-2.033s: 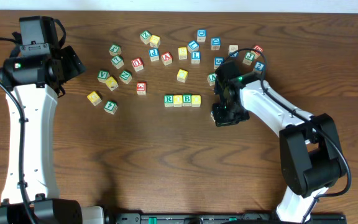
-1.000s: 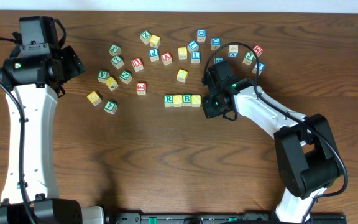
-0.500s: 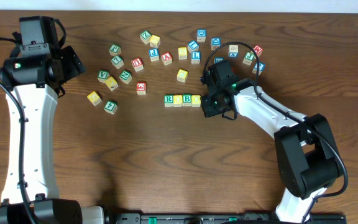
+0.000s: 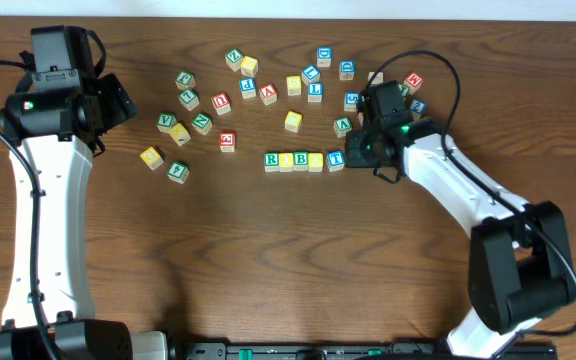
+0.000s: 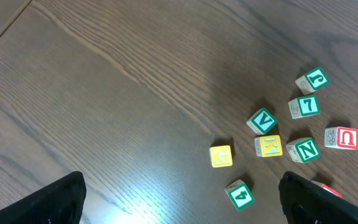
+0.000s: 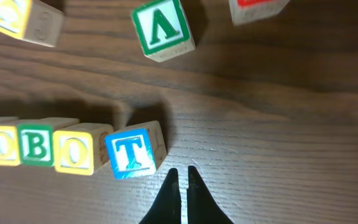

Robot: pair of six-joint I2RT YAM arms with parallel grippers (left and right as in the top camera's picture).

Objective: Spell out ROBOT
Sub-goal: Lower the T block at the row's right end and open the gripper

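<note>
A row of letter blocks on the table reads R (image 4: 271, 160), O (image 4: 286, 160), B (image 4: 301, 160), O (image 4: 315, 160), with a blue T block (image 4: 335, 159) at its right end. In the right wrist view the T (image 6: 131, 152) sits slightly askew against the yellow O (image 6: 76, 149), with the green B (image 6: 36, 144) beyond it. My right gripper (image 6: 182, 173) is shut and empty, just right of the T and apart from it; it also shows in the overhead view (image 4: 360, 156). My left gripper (image 5: 182, 186) is open and empty, high at the far left (image 4: 118, 100).
Loose letter blocks lie scattered behind the row, from a yellow G (image 5: 221, 155) and green 4 (image 5: 239, 194) on the left to a green block (image 6: 162, 28) just behind the T. A yellow block (image 4: 293, 121) sits right behind the row.
My right gripper pushed the T block to the row's right end with its jaws closed, and moved away toward the far side of the table. The left arm has not moved.
</note>
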